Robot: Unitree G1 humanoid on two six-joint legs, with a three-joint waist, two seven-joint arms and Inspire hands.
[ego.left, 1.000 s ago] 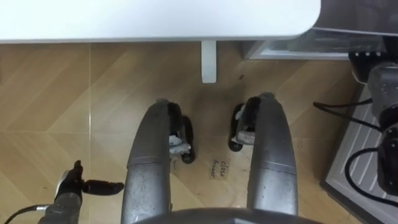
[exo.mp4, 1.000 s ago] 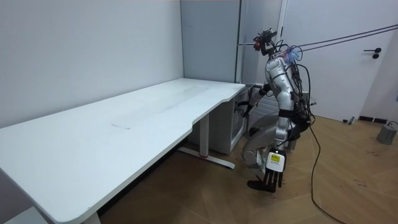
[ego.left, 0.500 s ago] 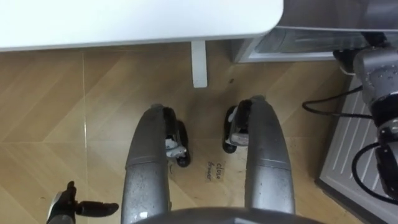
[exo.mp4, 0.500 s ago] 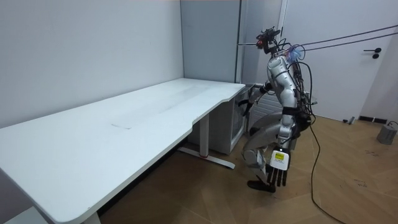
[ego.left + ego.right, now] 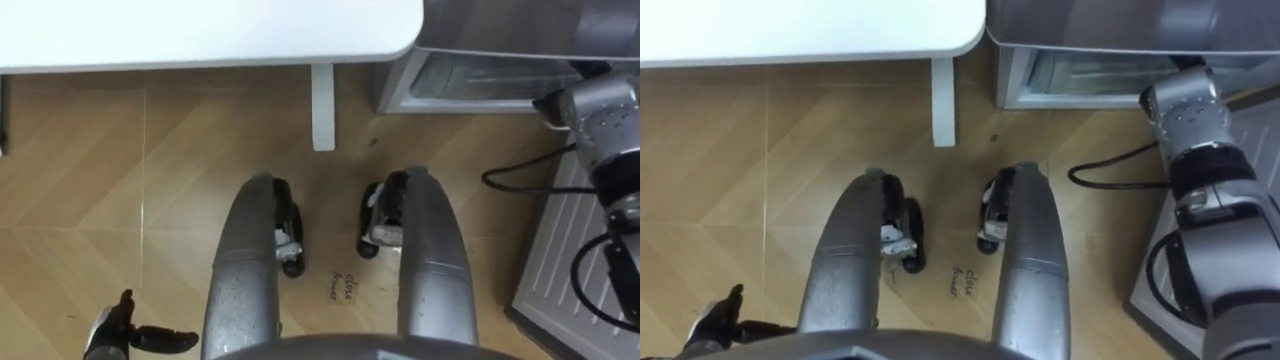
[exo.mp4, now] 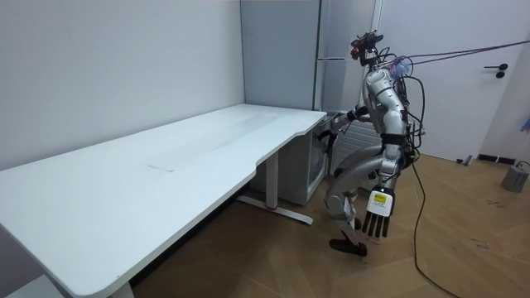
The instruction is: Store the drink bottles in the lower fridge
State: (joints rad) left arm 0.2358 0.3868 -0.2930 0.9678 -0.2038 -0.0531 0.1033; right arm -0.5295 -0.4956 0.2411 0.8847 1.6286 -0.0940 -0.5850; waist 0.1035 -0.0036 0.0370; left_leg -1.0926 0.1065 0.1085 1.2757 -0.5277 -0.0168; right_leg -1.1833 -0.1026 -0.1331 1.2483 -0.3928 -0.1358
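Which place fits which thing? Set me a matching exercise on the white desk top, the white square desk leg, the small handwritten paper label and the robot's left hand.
Things: 1 white desk top; 2 white square desk leg; 3 small handwritten paper label; 4 left hand.
Places: A on the wooden floor between the robot's legs; B eye views' lower left, fingers open; C along the top edge; D upright on the floor, under the desk top.
Pairs: 1-C; 2-D; 3-A; 4-B.
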